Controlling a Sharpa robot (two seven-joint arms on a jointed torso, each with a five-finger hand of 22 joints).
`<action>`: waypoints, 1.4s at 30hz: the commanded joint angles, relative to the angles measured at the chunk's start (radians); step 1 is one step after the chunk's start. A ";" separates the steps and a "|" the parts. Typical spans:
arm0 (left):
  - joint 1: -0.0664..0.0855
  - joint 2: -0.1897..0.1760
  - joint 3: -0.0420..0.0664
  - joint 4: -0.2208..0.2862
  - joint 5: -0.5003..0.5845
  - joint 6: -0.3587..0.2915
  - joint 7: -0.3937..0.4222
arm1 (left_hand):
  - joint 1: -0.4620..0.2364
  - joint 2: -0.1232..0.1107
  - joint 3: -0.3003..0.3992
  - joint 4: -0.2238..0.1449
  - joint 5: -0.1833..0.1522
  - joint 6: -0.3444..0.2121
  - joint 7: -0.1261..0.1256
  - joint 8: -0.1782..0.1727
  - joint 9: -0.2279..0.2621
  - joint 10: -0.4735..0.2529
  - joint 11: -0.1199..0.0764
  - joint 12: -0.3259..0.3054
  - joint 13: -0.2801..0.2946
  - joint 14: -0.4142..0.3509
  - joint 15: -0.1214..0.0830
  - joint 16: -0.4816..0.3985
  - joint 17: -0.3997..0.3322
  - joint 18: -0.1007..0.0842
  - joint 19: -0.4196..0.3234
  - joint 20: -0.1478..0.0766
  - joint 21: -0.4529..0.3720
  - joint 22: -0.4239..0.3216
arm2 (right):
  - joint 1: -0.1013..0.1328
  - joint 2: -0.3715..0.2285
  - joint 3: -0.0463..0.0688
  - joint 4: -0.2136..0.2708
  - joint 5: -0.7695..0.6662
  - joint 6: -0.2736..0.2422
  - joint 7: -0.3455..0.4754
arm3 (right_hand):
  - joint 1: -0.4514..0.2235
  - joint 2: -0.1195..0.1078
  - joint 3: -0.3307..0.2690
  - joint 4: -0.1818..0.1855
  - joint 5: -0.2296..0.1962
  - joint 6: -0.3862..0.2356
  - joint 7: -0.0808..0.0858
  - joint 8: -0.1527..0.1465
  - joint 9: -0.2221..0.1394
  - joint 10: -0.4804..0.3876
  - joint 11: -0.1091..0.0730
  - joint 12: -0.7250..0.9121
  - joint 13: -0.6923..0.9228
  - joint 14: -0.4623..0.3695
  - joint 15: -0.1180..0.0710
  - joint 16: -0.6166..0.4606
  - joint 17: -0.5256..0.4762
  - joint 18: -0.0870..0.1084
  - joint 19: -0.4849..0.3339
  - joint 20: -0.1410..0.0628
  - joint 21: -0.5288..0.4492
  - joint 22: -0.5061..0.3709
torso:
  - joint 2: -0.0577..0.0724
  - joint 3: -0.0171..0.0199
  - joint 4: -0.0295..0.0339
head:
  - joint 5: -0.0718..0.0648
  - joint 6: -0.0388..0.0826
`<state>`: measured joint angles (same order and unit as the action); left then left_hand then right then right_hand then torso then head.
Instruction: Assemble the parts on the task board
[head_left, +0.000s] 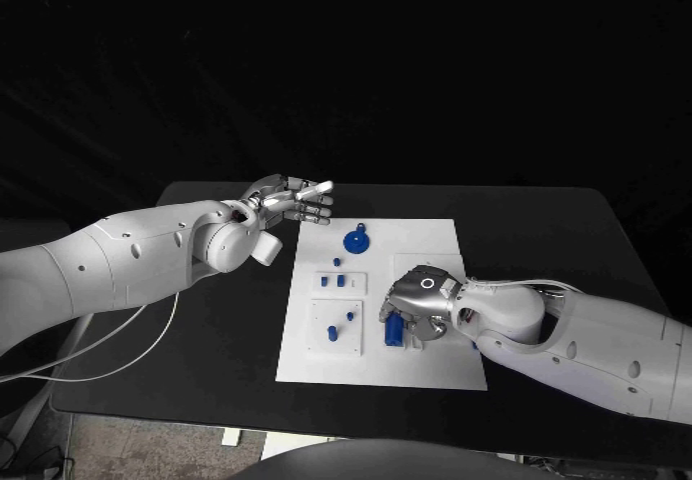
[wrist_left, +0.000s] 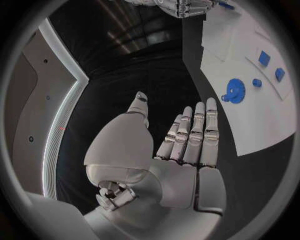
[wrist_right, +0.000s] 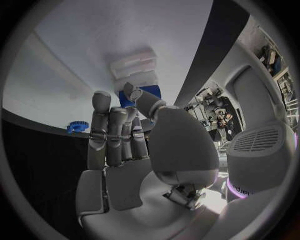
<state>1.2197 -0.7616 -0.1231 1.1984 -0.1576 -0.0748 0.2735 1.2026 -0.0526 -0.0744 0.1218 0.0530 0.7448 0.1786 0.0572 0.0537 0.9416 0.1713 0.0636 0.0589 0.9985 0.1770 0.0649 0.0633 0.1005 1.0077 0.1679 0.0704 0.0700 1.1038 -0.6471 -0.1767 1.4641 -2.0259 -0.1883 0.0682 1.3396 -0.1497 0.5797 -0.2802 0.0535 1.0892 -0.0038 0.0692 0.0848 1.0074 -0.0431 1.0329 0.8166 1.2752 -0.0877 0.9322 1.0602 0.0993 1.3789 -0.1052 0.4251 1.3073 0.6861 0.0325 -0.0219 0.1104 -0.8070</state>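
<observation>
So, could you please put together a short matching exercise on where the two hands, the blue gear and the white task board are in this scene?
Things:
1. left silver hand
2. right silver hand
3. round blue gear-shaped part
4. white rectangular task board

Places or states:
A. lies flat in the middle of the black table
B. lies on the board's far end
C. is raised beyond the board's far left corner, fingers straight, holding nothing
D. is low over the board's right side, at a blue block-shaped part

Pairs: 1-C, 2-D, 3-B, 4-A
</observation>
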 joint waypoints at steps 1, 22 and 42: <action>0.001 0.000 0.001 0.003 -0.001 0.009 0.000 | 0.007 0.000 -0.003 0.001 -0.003 0.005 0.000 -0.003 0.000 0.001 0.001 -0.003 -0.001 -0.006 0.001 -0.004 -0.001 0.008 0.000 -0.001 -0.001 0.000 | -0.002 0.003 -0.001 -0.001 -0.013 0.058 -0.009 | 0.007 -0.009 -0.004 -0.001 -0.002 -0.021 -0.008 -0.006 -0.018 -0.004 -0.001 -0.004 -0.010 -0.005 0.000 -0.005 -0.007 0.011 -0.003 0.000 -0.011 0.017 | 0.000 -0.0001 0.0002 | 0.001 0.001; 0.001 -0.001 0.000 0.004 -0.003 0.008 -0.002 | 0.007 -0.001 -0.003 0.003 -0.003 0.008 -0.001 -0.003 0.000 0.001 0.001 -0.003 -0.001 -0.006 0.001 -0.004 -0.001 0.008 0.001 -0.001 -0.001 0.000 | -0.002 -0.006 -0.002 0.004 -0.018 0.046 -0.025 | 0.028 -0.027 0.022 0.006 0.001 -0.079 -0.027 -0.006 -0.020 -0.007 0.003 0.000 -0.045 -0.017 0.003 -0.011 -0.030 0.016 0.000 0.003 -0.023 0.022 | 0.000 0.0003 -0.0006 | 0.003 0.000; 0.001 0.003 0.000 -0.009 -0.004 0.005 0.002 | 0.011 -0.003 -0.002 0.003 -0.003 0.010 -0.001 -0.003 0.000 0.001 0.000 -0.003 -0.001 -0.007 0.001 -0.004 -0.001 0.009 0.001 -0.001 -0.001 0.000 | 0.011 -0.146 0.088 0.057 0.474 -0.127 0.004 | -0.118 0.041 -0.308 0.103 0.031 -0.082 0.066 -0.006 -0.019 0.006 0.019 0.058 -0.014 0.031 0.017 0.053 0.009 0.003 0.060 0.012 -0.053 0.006 | -0.001 0.0007 -0.0031 | -0.024 0.025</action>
<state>1.2199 -0.7607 -0.1232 1.1883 -0.1587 -0.0748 0.2668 1.2026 -0.0526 -0.0744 0.1218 0.0530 0.7484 0.1750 0.0572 0.0537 0.9416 0.1713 0.0636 0.0589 0.9985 0.1770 0.0650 0.0633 0.1005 1.0077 0.1679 0.0704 0.0700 1.1141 -0.7859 -0.0916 1.5174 -1.7564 -0.2806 0.0647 1.2285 -0.1173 0.2885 -0.1807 0.0783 0.9813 0.0507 0.0602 0.0632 1.0130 -0.0297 1.0876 0.8015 1.3084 -0.0774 0.9817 1.0692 0.0998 1.4334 -0.0910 0.3746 1.3073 0.6852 0.0328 -0.0245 0.0921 -0.7856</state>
